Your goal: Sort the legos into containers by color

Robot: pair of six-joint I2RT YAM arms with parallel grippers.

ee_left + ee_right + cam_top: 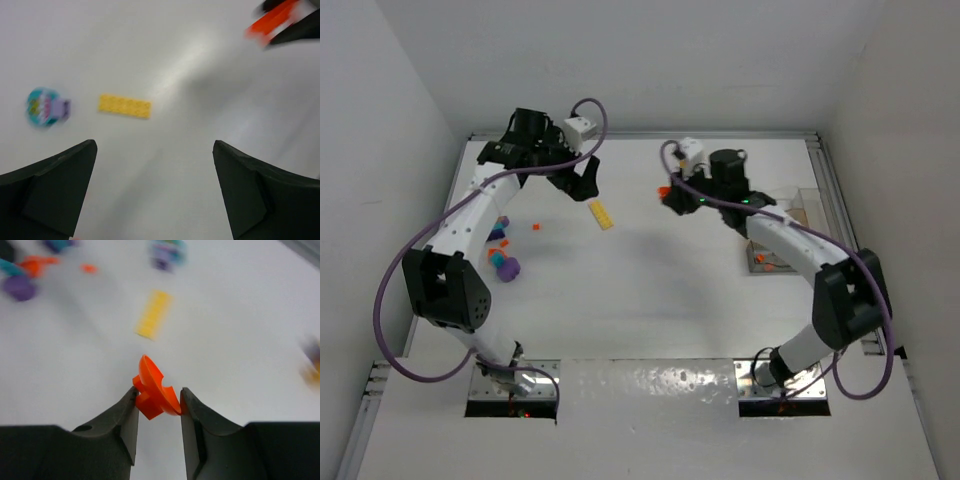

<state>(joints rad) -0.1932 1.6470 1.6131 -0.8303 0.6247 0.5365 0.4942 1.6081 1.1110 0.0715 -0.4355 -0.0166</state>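
Observation:
My right gripper [158, 394] is shut on an orange lego [152, 377], a round piece with a blocky stem, held above the table. From above, the same orange lego [664, 192] shows at my right gripper [670, 198], mid-table at the back. A flat yellow lego plate [602, 214] lies on the table just below my left gripper [582, 186]. My left gripper [154, 145] stands wide open and holds nothing, with the yellow plate [124, 106] ahead of it. The clear container [803, 205] sits at the right, partly behind the right arm.
A teal and purple clump [45, 106] lies left of the plate. More loose legos [502, 262] in purple, teal and orange lie by the left arm. A small orange brick [535, 227] sits apart. A blurred purple and yellow lego [312, 362] lies at the right edge.

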